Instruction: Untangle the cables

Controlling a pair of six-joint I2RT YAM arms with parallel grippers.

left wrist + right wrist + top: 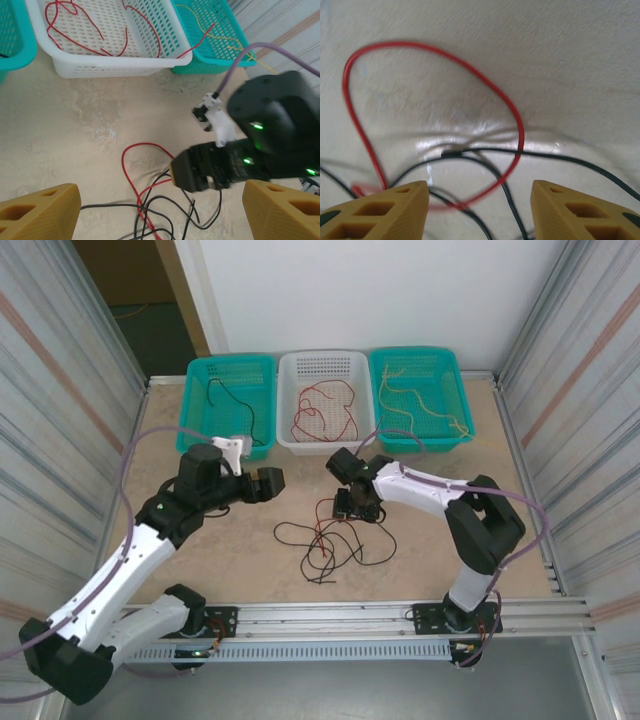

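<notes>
Top external: loose cables (322,540), red and black, lay tangled on the table (240,570) between the two arms, toward the near edge. Three baskets stood side by side along the far edge. The left teal basket (232,361) held a black cable (240,400), the white basket (310,445) held red cables (325,405), and the right teal basket (430,440) held pale yellow cables (415,400). The left claw (278,482) hung above bare table, left of the tangle and apart from it. The right claw (355,510) pointed down at the tangle's far end. Left wrist: the left claw's tan fingers (40,210) stood wide apart with nothing between them. Beyond them a red loop (131,165) and several black strands (165,202) lay on the table, with the right claw's black body just over them. One red strand ran from the white basket across its corner and over the right teal basket. Right wrist: the right claw's fingers (380,210) were also apart, clamped on nothing. The red loop lay flat on the table ahead, its near bend crossing the gap between the fingertips, and black strands crossed it there. The picture was blurred, so I could not tell whether either fingertip touched a strand, or which strand lay on top.
</notes>
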